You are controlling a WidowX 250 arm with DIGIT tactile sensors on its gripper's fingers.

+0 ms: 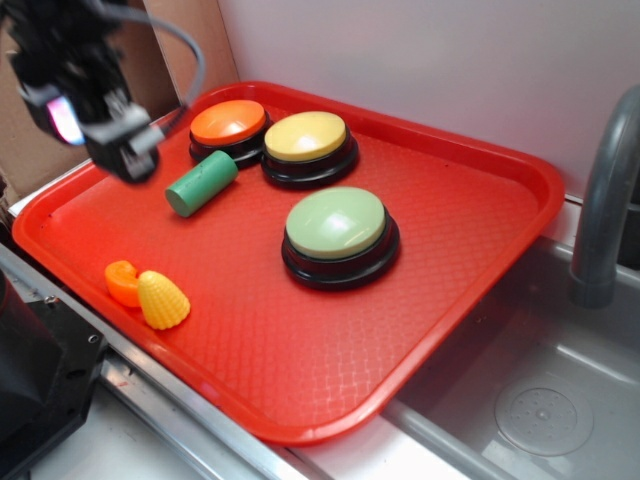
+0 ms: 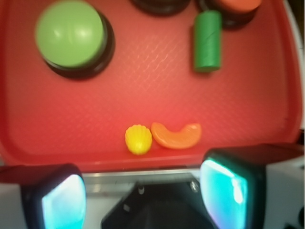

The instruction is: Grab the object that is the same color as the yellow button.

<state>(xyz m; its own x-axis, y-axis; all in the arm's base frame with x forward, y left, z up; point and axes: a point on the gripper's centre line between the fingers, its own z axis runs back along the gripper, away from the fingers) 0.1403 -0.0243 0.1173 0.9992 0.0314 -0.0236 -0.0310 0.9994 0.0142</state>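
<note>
The object, a small yellow toy corn cob [image 1: 163, 299] [image 2: 138, 139], lies near the front left rim of the red tray [image 1: 450, 250]. It touches a small orange curved piece [image 1: 122, 282] [image 2: 176, 135]. The yellow button [image 1: 305, 137] stands at the tray's back, between an orange-topped one and a green-topped one; the wrist view shows only its black base at the top edge. My gripper [image 1: 125, 150] [image 2: 143, 195] hangs high over the tray's left edge, well above and behind the corn. It is open and nothing sits between its fingers.
A green cylinder [image 1: 201, 183] [image 2: 208, 40] lies in front of the orange button [image 1: 228, 123]. The pale green button [image 1: 336, 224] [image 2: 70, 33] stands mid-tray. A grey sink [image 1: 540, 400] with a faucet [image 1: 605, 200] is to the right, and a black mount lies below the tray's front left.
</note>
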